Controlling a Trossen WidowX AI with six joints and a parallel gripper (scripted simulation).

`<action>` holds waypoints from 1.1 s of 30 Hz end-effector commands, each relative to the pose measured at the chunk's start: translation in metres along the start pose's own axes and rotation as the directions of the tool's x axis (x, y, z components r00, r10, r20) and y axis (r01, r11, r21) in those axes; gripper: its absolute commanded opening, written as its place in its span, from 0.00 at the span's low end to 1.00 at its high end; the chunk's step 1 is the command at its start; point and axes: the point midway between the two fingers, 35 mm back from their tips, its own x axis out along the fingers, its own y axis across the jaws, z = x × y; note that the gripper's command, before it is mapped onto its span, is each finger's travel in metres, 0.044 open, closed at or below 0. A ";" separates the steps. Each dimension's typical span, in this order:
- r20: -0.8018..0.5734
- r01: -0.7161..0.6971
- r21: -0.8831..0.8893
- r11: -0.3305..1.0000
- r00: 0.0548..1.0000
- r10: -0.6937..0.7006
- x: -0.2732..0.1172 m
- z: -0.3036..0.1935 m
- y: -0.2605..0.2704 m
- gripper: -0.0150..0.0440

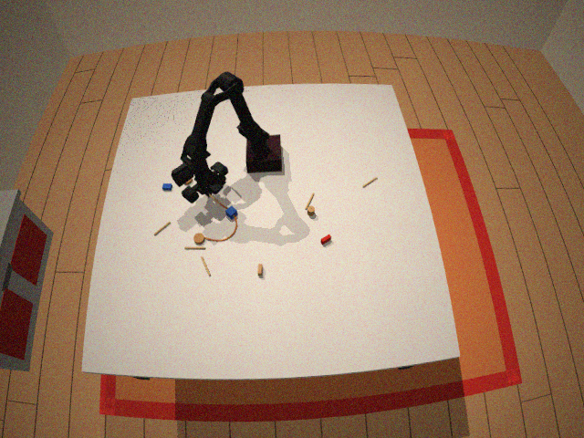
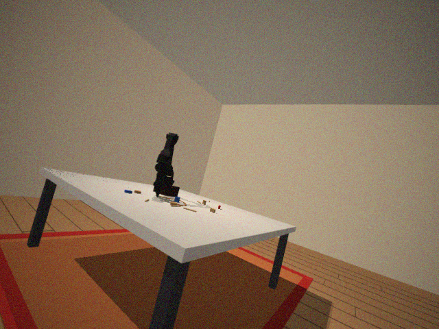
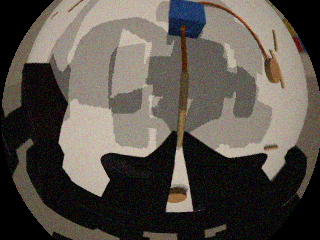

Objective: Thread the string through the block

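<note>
Evidently gripper [image 1: 211, 192] [image 2: 158, 195] [image 3: 179, 135] was nipped nearly closed on stick [image 3: 182, 112], near its end. Stick hung between fingers and blue block [image 1: 231, 212] [image 2: 176, 199] [image 3: 186, 19], wholly outside hole; string [image 1: 234, 228] [image 3: 183, 50] ran through block, curving round to button [image 1: 199, 238] [image 3: 272, 70]. Stick probably light, stiff; string limp, liable to drag block. End grip seemed right. Beyond: one red piece [image 1: 326, 239] [image 2: 219, 207], five loose sticks.

Pale, smooth wood on the stick [image 3: 183, 100], and the button [image 1: 199, 238] [image 3: 273, 70] looks wooden too! The block [image 1: 231, 212] [image 2: 177, 199] [image 3: 187, 19] shows flat, matt blue faces. Matt black on the gripper [image 1: 211, 193] [image 3: 180, 142], while the white bench [image 1: 283, 325] [image 2: 141, 216] looks smooth and matt; planked wood makes the floor [image 1: 61, 226] [image 2: 354, 293].
</note>
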 end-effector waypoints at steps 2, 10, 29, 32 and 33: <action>0.004 -0.022 -0.001 1.000 1.000 0.022 0.005 -0.005 0.000 0.25; 0.005 -0.016 0.001 1.000 1.000 0.016 0.003 -0.003 0.000 0.48; 0.006 -0.001 -0.003 1.000 1.000 0.001 -0.072 0.004 -0.005 0.79; 0.006 -0.002 -0.003 1.000 1.000 0.002 -0.075 0.004 -0.006 0.92; 0.007 -0.002 -0.003 1.000 1.000 0.002 -0.082 0.005 -0.006 0.97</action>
